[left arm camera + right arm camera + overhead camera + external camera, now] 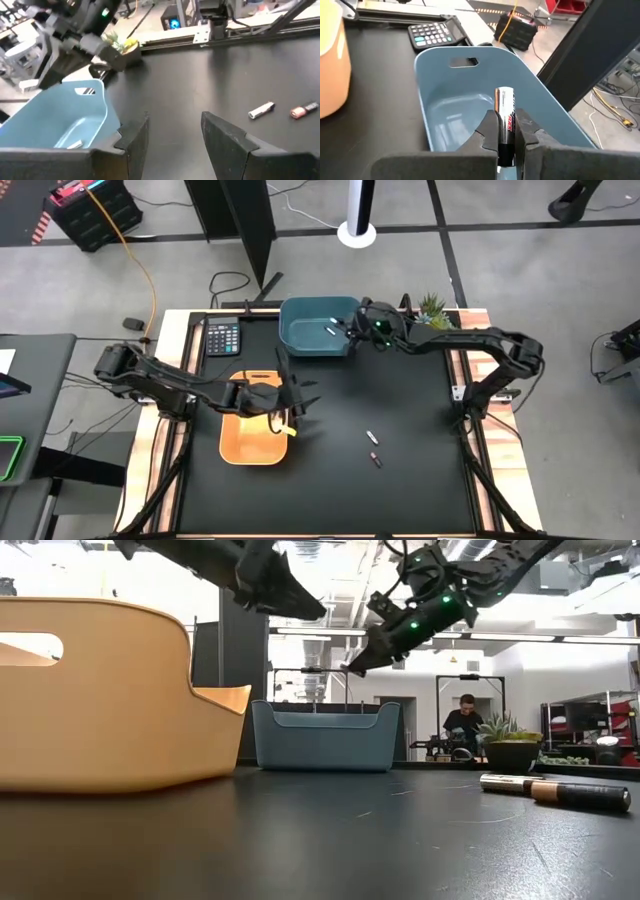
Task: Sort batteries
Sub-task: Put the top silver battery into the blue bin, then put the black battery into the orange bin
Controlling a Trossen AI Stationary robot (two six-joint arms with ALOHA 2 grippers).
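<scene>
Risk lies in the release: the right gripper [506,131], clenched on a whitish-silver cylindrical battery [505,112] over the blue plastic tray [302,340], could let it bounce off the rim. Its long axis runs along the fingers, free end pointing away from the wrist. The left gripper [172,132] hangs spread, empty, beside the orange tray [240,448]; two more batteries [373,448] lie on the black table [400,400].

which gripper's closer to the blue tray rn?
Right. The right gripper hangs over the blue tray's right edge, shut on a whitish battery. The left gripper is open, below the tray in the high view, beside the orange tray.
</scene>
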